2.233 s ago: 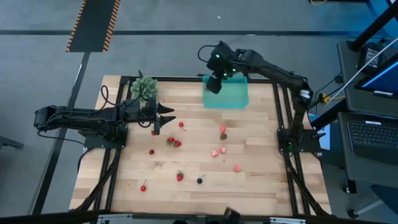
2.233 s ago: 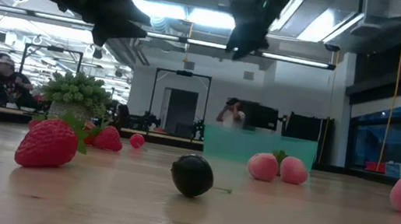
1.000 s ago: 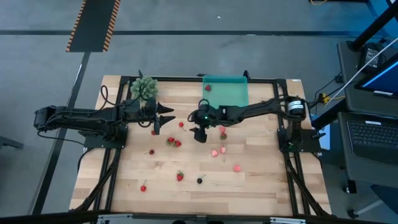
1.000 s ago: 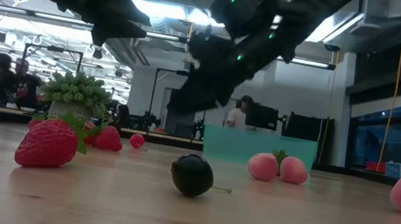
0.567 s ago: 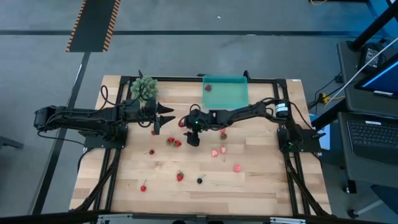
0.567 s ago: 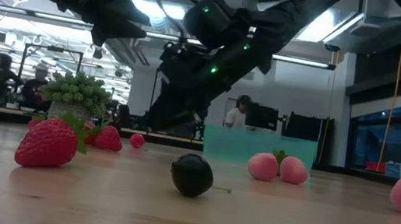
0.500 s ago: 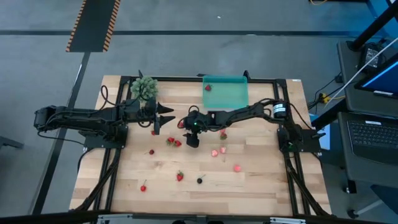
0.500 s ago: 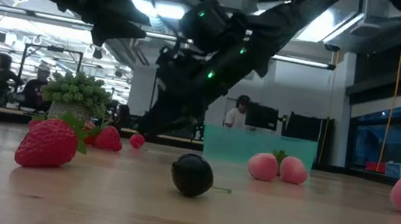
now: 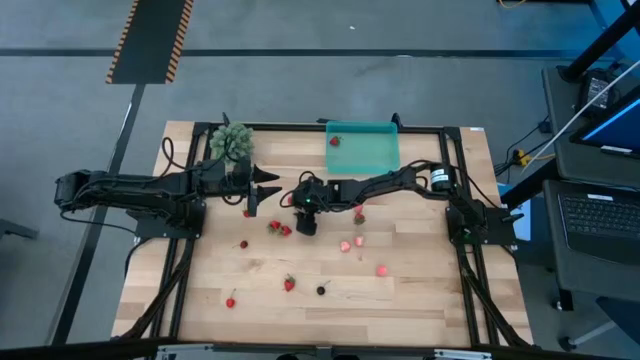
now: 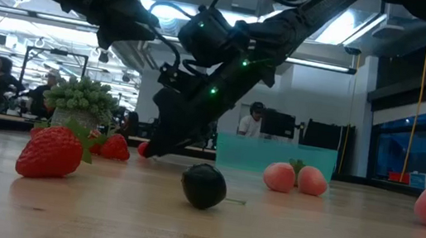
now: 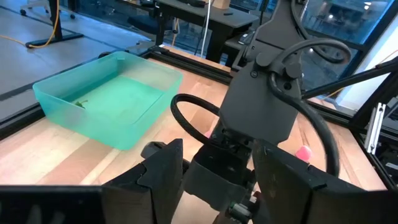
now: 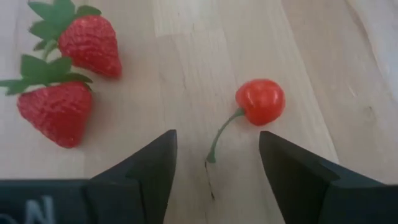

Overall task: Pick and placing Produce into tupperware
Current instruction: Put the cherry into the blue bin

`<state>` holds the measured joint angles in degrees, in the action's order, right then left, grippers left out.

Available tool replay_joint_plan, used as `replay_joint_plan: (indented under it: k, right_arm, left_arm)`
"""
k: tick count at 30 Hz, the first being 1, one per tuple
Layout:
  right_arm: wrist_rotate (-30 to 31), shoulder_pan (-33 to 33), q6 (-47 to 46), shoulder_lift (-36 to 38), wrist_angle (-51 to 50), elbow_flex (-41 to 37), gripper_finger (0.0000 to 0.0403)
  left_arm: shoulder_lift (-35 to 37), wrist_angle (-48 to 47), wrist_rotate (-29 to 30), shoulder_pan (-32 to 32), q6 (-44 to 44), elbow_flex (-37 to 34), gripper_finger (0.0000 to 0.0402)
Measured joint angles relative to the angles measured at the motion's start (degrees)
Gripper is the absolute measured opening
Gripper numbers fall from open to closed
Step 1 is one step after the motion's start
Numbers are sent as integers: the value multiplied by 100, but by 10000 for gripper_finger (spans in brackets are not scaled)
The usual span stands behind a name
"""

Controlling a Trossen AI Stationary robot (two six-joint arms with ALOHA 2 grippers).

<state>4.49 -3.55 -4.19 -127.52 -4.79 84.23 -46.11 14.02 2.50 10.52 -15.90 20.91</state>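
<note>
We see the right end effector (image 9: 296,199) stretched from the right edge across to the middle of the surface (image 9: 420,290), low over a red cherry (image 12: 260,101); its fingers (image 12: 144,177) are spread with nothing between them, and the cherry with its green stem lies on the wood just ahead of the gap. Two strawberries (image 12: 68,78) lie close together just beside it, nearer the front edge in the high view. The left end effector (image 9: 262,185) hovers near the back-left part of the surface, by the leafy clump (image 9: 231,141), its fingers parted and holding nothing. The tray (image 9: 362,148) sits at the middle of the back edge with one red piece (image 9: 335,141) in its left end. The other fruit is loose on the wood: pink pieces (image 9: 352,242) right of centre, a dark berry (image 10: 203,186) and a strawberry (image 9: 289,284) toward the front edge, and small cherries (image 9: 231,301) toward the front-left corner.
</note>
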Motion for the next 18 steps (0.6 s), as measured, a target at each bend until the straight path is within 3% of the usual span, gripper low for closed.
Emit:
replay_joint_plan:
  k: [7, 18]
  right_arm:
    - [0, 2, -51, -144, 115, 17, 170]
    - [20, -2, -150, -157, 23, 52, 119]
  left_arm:
    - [-2, 6, 0, 0, -2, 0, 188]
    - [-2, 26, 0, 0, -2, 0, 188]
